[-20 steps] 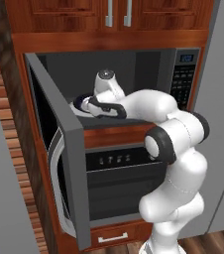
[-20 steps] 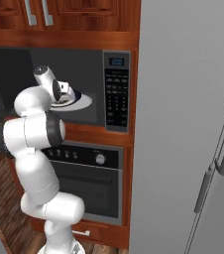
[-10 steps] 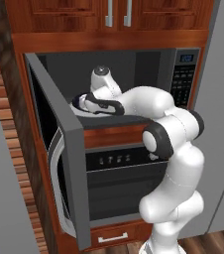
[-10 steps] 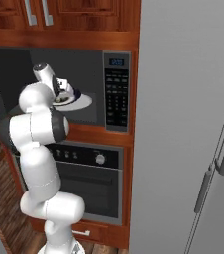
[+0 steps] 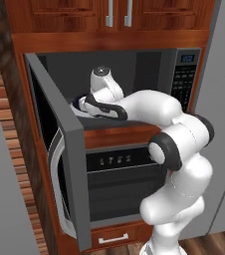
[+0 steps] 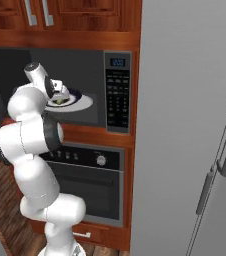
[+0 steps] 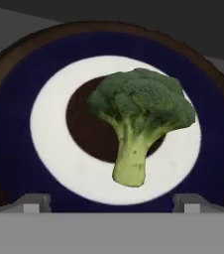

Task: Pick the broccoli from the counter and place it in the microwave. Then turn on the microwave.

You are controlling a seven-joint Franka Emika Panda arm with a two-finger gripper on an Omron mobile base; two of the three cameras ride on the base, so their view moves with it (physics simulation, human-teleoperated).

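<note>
- Inside the open microwave (image 5: 184,74), the broccoli (image 7: 139,114) lies on a round plate (image 7: 49,149) with a white ring, a dark centre and a dark blue rim.
- Its pale stem points toward the gripper (image 7: 111,202), whose fingertips (image 7: 32,202) stand wide apart, clear of it and holding nothing.
- From the left base view, the microwave door (image 5: 64,159) hangs swung out to the left, above the oven (image 6: 92,182).

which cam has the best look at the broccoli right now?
Hand view: the broccoli lies whole and unobstructed on the plate, dark head and pale stem plain, with the open gripper above it. Right base view gives a small green patch beneath the hand. In the left base view the arm covers it.
</note>
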